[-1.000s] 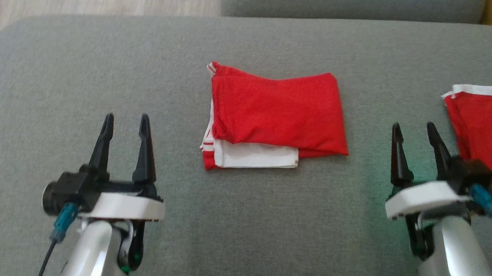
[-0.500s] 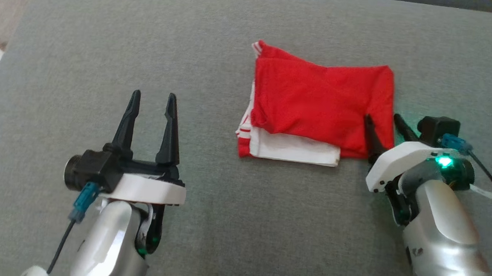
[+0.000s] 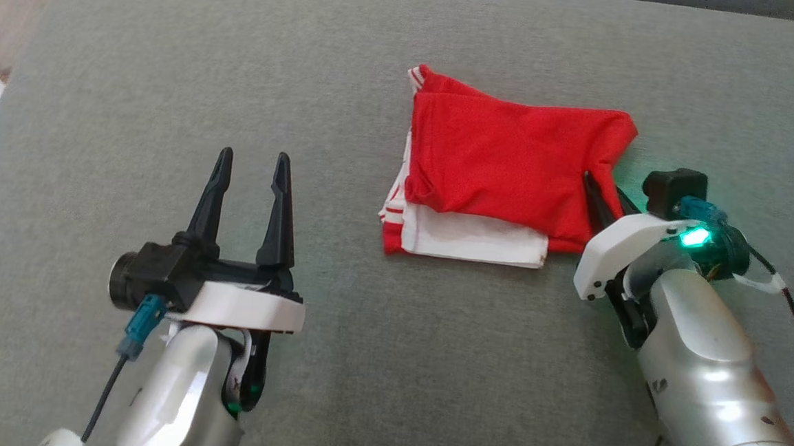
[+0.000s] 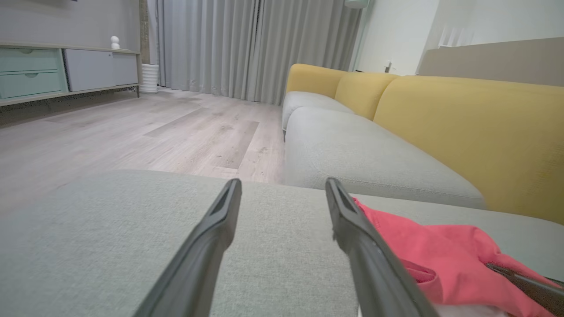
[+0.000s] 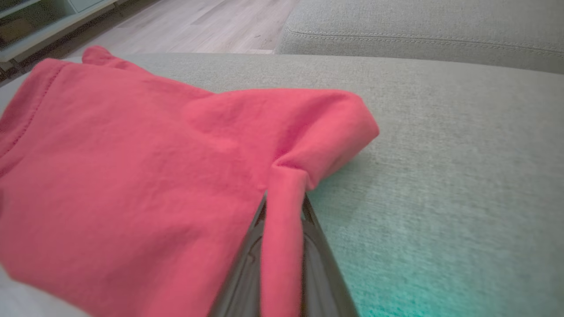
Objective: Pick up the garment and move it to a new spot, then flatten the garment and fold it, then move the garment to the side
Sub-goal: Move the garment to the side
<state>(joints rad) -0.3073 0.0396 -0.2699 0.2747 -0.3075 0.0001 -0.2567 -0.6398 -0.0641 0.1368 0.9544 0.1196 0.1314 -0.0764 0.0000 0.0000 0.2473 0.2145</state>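
Tightly, right jaws pinch the garment (image 3: 504,167); left jaws gape, well clear of it

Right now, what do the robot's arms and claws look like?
The left gripper and right gripper each have two long, black, pointed fingers. Behind them: a white wrist plate, a shiny silver arm, and a blue plug with a black cable. A green light glows on the right wrist.

R tool (image 3: 600,188) now pinches garment (image 3: 504,162).

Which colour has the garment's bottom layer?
The bottom layer is white, red-striped at its left edge; head view.
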